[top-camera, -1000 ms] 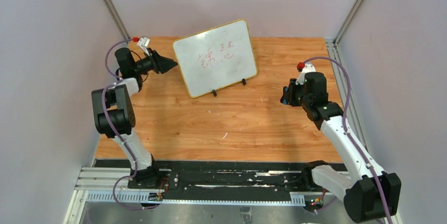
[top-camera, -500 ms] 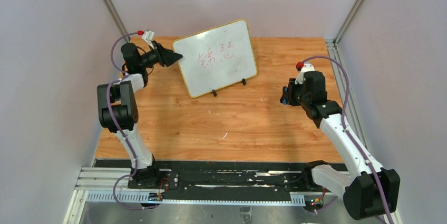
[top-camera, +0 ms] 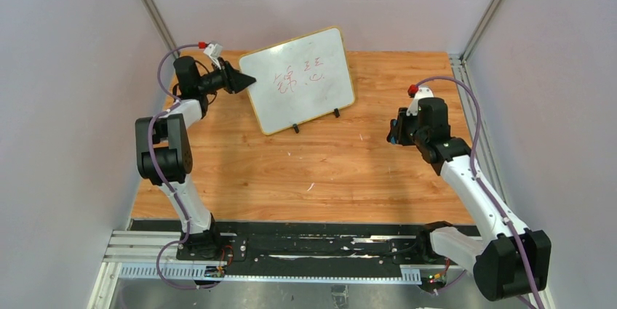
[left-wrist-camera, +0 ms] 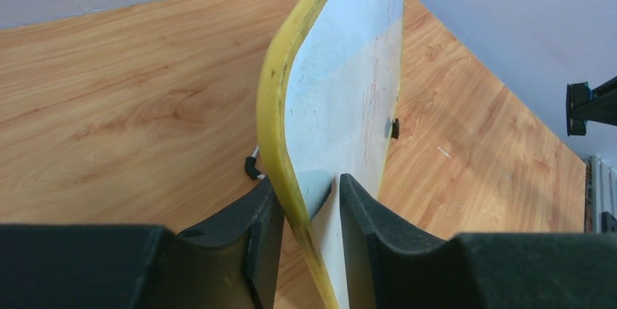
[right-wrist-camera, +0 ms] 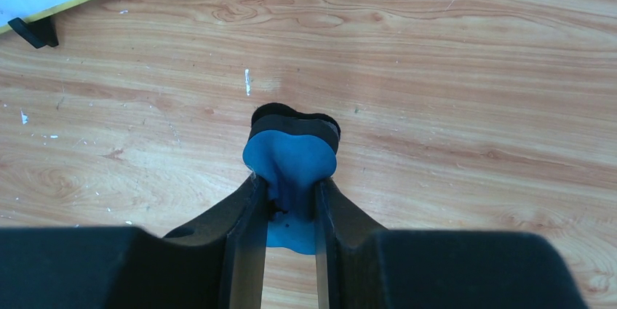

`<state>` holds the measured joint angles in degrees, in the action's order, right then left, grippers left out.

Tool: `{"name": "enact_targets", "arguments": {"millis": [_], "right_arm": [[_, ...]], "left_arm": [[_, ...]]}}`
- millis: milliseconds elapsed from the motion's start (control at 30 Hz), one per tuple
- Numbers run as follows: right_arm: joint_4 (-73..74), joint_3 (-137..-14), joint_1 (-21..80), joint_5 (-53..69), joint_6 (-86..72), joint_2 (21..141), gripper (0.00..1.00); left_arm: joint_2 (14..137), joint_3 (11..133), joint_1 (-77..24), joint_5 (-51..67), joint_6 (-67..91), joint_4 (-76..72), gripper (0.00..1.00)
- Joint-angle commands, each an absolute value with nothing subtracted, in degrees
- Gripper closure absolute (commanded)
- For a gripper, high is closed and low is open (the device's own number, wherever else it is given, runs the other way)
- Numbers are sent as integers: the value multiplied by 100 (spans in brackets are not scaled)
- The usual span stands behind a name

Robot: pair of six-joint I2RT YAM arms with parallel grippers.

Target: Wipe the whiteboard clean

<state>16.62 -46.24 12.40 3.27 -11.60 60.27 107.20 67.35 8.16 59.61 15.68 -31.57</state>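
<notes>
Whiteboard [top-camera: 298, 80] stands tilted at the far middle of the wooden surface [top-camera: 327, 171], yellow-framed, with red handwriting across its face. We see the left fingers [left-wrist-camera: 255, 243], short of its left edge a second ago, now straddling that edge, one on each side; whether they clamp it we cannot tell. Well to the right, the right fingers [right-wrist-camera: 244, 229] pinch a blue eraser [right-wrist-camera: 291, 160] above bare wood.
</notes>
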Motion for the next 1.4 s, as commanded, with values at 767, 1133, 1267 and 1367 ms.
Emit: {"name": "enact_targets", "arguments": {"millis": [767, 1133, 1267, 1367], "right_arm": [[1466, -5098, 1327, 378, -1099, 6356, 99], [-489, -5330, 1325, 1427, -1039, 7419, 99], [-1431, -5717, 1321, 1810, -1131, 8240, 99], [-2197, -5970, 1345, 2072, -1133, 8796, 99]], "left_arm": [[10663, 6645, 1038, 6016, 1104, -2672, 100], [10633, 6607, 1082, 5988, 767, -2364, 100], [10668, 6586, 1084, 5944, 715, -2364, 100], [10694, 6574, 1084, 5932, 687, -2364, 100]]}}
